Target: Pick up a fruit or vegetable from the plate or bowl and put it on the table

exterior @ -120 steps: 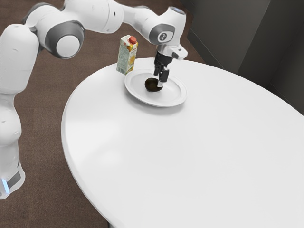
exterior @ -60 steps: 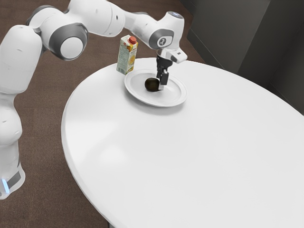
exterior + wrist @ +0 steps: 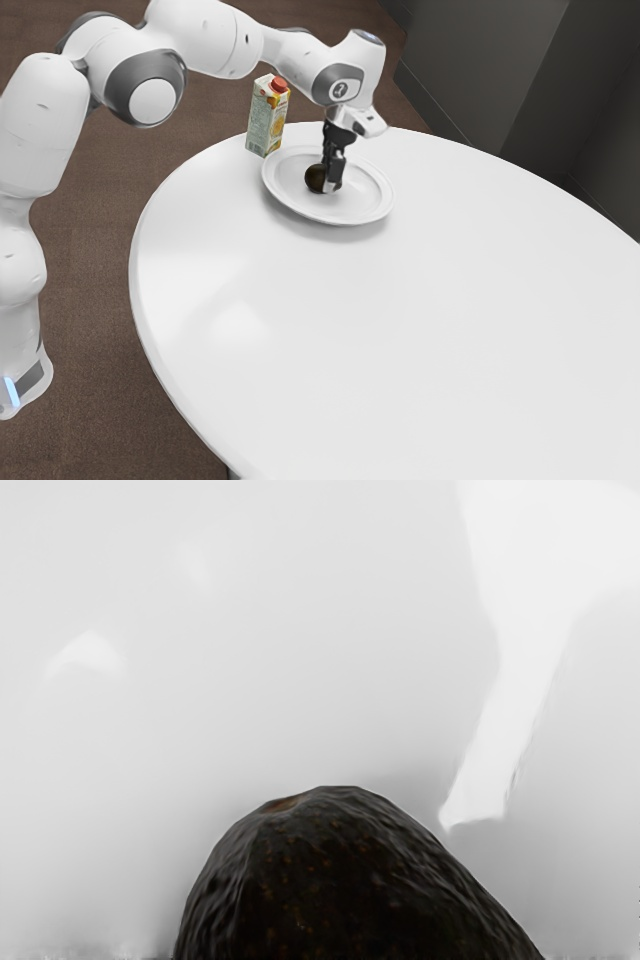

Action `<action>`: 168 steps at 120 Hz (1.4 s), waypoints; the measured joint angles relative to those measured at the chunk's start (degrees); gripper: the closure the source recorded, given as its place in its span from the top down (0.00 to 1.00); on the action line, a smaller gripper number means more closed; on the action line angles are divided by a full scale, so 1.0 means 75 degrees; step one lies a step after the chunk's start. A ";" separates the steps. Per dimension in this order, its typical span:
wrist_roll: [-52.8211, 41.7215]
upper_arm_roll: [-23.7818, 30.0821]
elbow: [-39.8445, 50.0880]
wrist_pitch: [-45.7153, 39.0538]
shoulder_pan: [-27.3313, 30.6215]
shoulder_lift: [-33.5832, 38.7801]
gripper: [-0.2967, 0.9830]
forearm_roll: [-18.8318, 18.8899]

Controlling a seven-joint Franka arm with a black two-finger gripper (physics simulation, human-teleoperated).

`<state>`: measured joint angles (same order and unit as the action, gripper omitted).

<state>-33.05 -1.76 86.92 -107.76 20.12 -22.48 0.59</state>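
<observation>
**Gripper [image 3: 328, 181] low at the avocado [image 3: 313, 179]: settle the grasp before lifting**

In the exterior view, the gripper is down inside the plate [image 3: 361, 199], with the avocado right at its tip, partly covered by it. I cannot tell whether it stands wide or narrow, or whether it has a hold of the fruit. The juice carton [image 3: 265, 120] is off to the gripper's side, toward the exterior view's left, just past the rim. The table [image 3: 300, 320] stretches away from the gripper on the exterior view's near side.

In the wrist view, the avocado sits just under the gripper, its stem scar [image 3: 281, 804] showing on the upturned end, with pale plate around it.

The step in hand, I judge, is the grasp. It wants the gripper centred over the fruit's thickest part and low enough to close below its crown — a high pinch could squeeze the rounded skin loose. Close evenly, avoid pressing into the plate, then try a small straight lift before moving sideways over the rim.
</observation>
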 joint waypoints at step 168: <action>0.0581 0.1408 -0.0614 0.0486 -0.2433 0.0602 0.71 0.0289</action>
<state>-28.70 8.80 82.31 -104.12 1.87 -17.97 2.75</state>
